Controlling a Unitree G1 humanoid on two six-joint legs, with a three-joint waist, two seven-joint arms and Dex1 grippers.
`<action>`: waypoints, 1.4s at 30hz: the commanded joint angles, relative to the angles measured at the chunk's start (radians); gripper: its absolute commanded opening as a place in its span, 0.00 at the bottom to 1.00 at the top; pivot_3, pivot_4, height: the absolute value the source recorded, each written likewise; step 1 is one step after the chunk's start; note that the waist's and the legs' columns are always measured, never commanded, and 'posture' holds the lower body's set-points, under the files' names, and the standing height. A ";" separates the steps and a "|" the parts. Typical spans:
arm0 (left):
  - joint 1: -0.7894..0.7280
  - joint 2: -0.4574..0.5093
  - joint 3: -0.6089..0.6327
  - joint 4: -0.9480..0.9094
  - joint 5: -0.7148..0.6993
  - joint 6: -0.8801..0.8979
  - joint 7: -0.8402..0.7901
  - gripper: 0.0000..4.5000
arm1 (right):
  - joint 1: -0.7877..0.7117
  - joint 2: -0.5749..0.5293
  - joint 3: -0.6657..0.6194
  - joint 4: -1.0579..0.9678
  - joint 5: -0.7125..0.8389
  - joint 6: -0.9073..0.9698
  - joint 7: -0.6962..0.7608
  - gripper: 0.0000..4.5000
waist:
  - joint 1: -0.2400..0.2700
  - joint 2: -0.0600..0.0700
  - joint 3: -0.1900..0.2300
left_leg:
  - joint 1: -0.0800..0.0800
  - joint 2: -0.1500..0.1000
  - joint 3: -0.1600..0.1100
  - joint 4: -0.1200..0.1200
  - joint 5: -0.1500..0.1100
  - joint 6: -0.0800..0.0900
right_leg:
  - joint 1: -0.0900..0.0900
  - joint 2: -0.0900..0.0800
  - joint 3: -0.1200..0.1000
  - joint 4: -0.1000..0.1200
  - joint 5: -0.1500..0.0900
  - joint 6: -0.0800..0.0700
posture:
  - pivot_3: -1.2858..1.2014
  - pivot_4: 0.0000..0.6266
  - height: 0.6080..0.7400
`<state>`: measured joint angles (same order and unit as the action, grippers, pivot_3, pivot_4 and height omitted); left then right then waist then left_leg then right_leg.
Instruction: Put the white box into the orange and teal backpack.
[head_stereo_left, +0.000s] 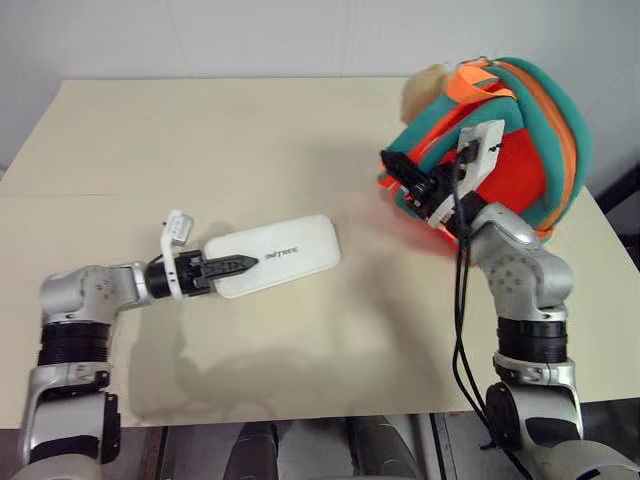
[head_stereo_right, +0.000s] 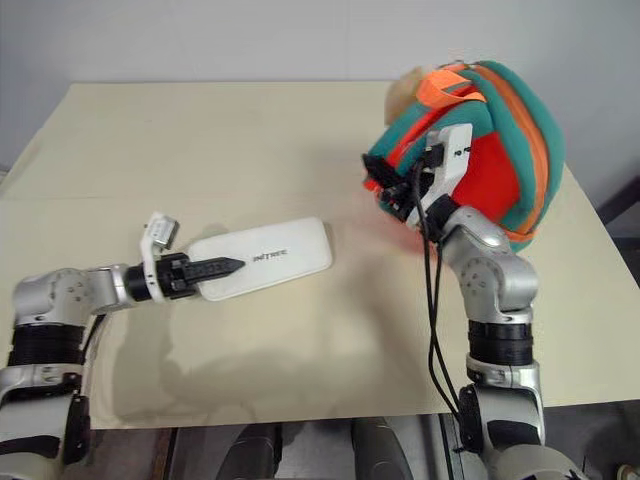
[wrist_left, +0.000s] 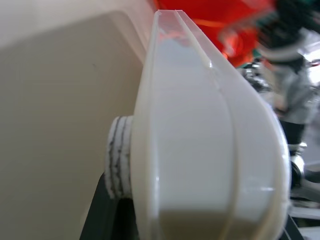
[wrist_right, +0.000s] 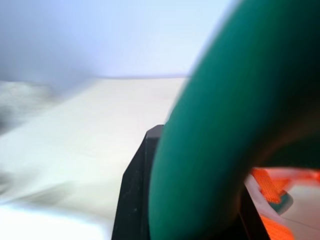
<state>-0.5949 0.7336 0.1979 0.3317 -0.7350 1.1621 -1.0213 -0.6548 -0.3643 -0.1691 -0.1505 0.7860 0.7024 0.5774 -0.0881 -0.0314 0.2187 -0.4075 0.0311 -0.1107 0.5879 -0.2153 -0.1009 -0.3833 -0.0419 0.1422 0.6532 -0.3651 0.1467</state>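
Box (head_stereo_left: 275, 256): gripped at one end by left gripper (head_stereo_left: 232, 265), outside backpack (head_stereo_left: 520, 140).
Right gripper (head_stereo_left: 408, 183): clamped on teal trim.
Left: box to be inserted.

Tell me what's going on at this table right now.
A two-armed robot is packing. Its left gripper is shut on one end of the white box, holding it over the beige table. Its right gripper has closed on the teal trim of the orange and teal backpack, at the table's right side. The box is not yet in the backpack.
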 joint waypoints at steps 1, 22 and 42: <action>-0.002 0.077 0.068 0.003 -0.020 -0.028 -0.062 0.28 | -0.008 -0.041 -0.051 -0.150 0.326 0.193 0.066 0.03 | -0.001 0.000 0.000 | 0.000 0.000 0.000 0.000 0.000 0.000 | 0.000 0.000 0.000 0.000 0.000 0.000 | 0.52 0.24 1.00; 0.147 0.167 0.351 -0.297 -0.300 0.026 -0.121 0.28 | 0.305 -0.622 -0.050 -0.275 1.111 0.470 0.086 0.03 | 0.034 -0.001 0.001 | -0.014 0.000 0.000 0.006 -0.002 0.003 | -0.009 -0.001 -0.002 -0.005 0.000 0.001 | 0.52 0.24 1.00; -0.062 0.148 0.107 -0.258 -0.229 -0.169 -0.165 0.28 | 0.284 -0.515 0.022 -0.292 0.979 0.400 0.072 0.03 | 0.039 -0.001 0.001 | -0.014 0.000 -0.001 0.009 -0.001 0.002 | -0.009 0.000 -0.002 -0.001 0.000 0.001 | 0.52 0.24 1.00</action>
<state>-0.6446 0.8614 0.3401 0.0846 -0.9983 1.0232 -1.1467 -0.3751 -0.8889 -0.1326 -0.4073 1.7524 1.1252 0.6531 -0.0487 -0.0323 0.2194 -0.4217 0.0306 -0.1113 0.5971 -0.2165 -0.0988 -0.3924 -0.0422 0.1403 0.6524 -0.3651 0.1475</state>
